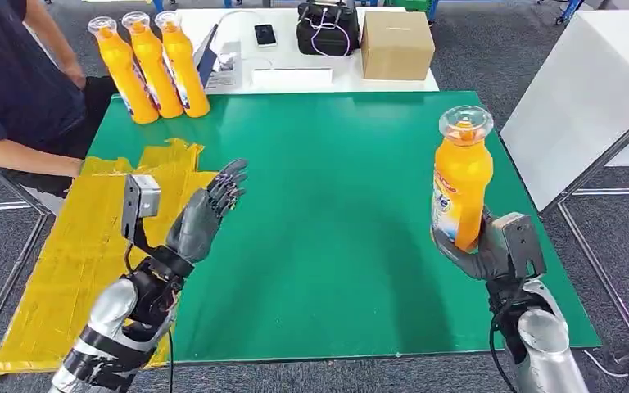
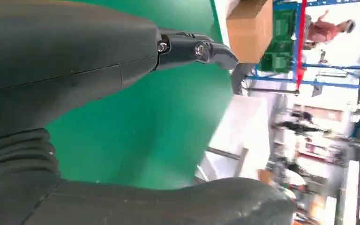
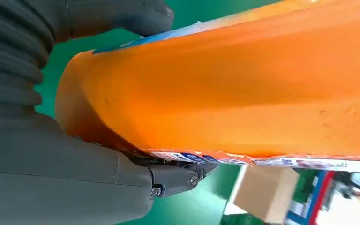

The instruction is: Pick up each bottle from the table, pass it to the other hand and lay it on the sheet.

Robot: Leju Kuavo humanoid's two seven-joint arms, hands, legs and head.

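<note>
Over green mat: right robot hand (image 1: 481,250) hides bottle (image 1: 459,184) base | label cut off

Count so far: four orange bottles, one (image 1: 461,184) up in the air, three (image 1: 149,67) by the table's far left corner. One yellow sheet (image 1: 82,246), one cardboard box (image 1: 396,45), one phone (image 1: 265,34), one black bag (image 1: 328,29).

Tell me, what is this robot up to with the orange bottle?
The robot's right hand holds an orange bottle upright above the green table. Its left hand is raised and open, holding nothing, so the handover has not happened yet. The yellow sheet has no bottle on it. Three more orange bottles stand at the far left corner, beside a seated person.
</note>
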